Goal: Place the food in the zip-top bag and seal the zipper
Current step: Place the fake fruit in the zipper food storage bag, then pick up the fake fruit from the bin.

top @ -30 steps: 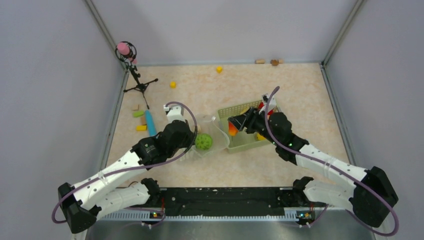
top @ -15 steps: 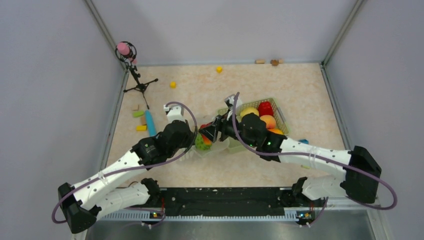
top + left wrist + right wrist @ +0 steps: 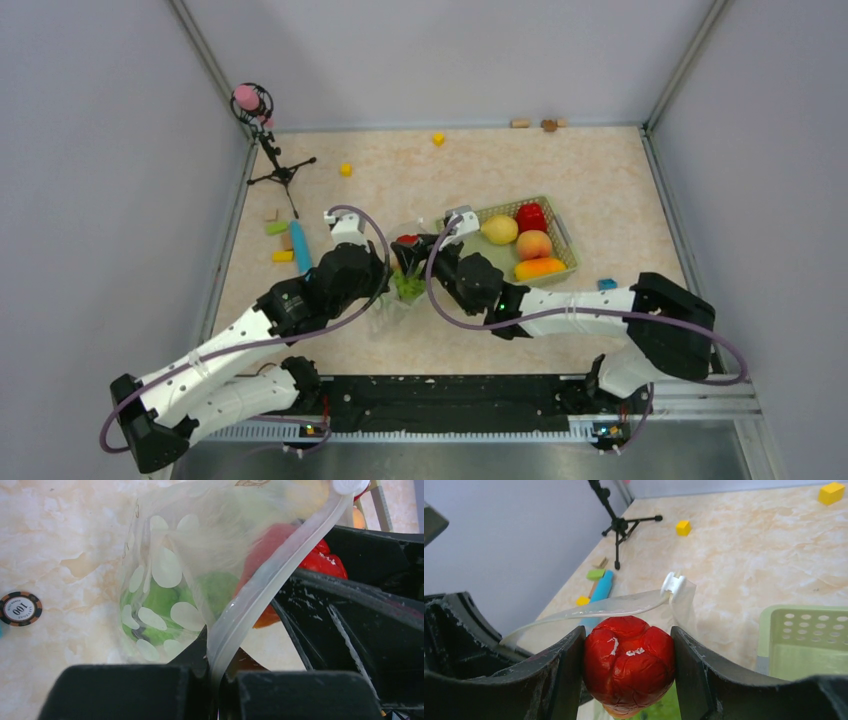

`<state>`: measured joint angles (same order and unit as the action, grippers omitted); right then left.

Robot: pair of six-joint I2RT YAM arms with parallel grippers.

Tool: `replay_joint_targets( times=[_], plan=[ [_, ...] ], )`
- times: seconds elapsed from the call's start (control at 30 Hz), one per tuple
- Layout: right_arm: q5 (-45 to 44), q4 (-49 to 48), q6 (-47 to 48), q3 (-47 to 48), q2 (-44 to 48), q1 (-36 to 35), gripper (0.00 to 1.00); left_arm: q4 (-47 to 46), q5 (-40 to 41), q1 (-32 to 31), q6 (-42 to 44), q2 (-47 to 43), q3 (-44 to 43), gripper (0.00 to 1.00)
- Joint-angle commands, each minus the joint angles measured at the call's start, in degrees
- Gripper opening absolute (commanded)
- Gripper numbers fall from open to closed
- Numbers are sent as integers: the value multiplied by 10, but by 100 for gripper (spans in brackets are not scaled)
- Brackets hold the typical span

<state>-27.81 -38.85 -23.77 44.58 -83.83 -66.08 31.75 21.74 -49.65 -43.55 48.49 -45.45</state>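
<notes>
zip-top bag (image 3: 170, 535): beside the green basket (image 3: 563, 232), mouth open
zipper (image 3: 265, 587): unsealed, clenched in the left gripper (image 3: 216, 677)
right gripper (image 3: 626, 677): clamped on a red toy (image 3: 629, 662) over the mouth
done: one green melon (image 3: 159, 602) inside
left: red toy to drop, four basket pieces (image 3: 534, 244) to move, zipper to press shut
count: six food pieces, four in the basket; one bag; one basket

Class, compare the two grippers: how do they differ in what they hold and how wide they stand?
The left gripper, nearly closed, pinches the thin zipper of the zip-top bag. The right gripper, spread wide, clamps a round red food piece. Both are gripping something.
</notes>
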Motion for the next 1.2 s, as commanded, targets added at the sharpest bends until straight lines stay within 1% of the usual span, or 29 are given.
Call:
replay_joint_targets(
  times=[0.0,0.07,0.13,0.17,0.27,0.33,0.47,0.57,0.73,0.87,1.0,1.07,1.17],
  plan=[
    [-140,-206,28,-3,-41,-24,27,-38,-8,-3,3,-13,1,0],
    [-173,-256,51,-2,-67,-30,27,-38,-9,-3,3,-13,1,0],
    [-181,-274,58,3,-83,-32,33,-38,-10,-3,2,-13,1,0],
    [-185,-273,60,8,-89,-34,41,-39,-12,-3,3,-13,1,0],
    [-186,-257,66,25,-105,-34,51,-39,-15,-3,0,-14,1,0],
    [-185,-250,65,31,-111,-36,61,-41,-16,-3,-1,-16,3,0],
    [-184,-232,62,39,-113,-39,72,-41,-13,-3,-4,-20,5,0],
    [-167,-198,58,50,-106,-40,84,-38,-4,-2,-8,-26,6,0],
    [-106,-124,57,71,-90,-40,86,-34,12,-3,-15,-36,9,0],
    [-68,-81,52,67,-52,-40,87,-27,25,-3,-16,-39,8,0],
    [-17,-13,51,59,18,-40,92,-22,38,-3,-17,-40,6,0],
    [4,19,55,45,56,-40,94,-21,40,-3,-17,-40,6,0],
    [-2,57,54,13,117,-40,97,-21,42,-3,-18,-41,6,0]
  ],
)
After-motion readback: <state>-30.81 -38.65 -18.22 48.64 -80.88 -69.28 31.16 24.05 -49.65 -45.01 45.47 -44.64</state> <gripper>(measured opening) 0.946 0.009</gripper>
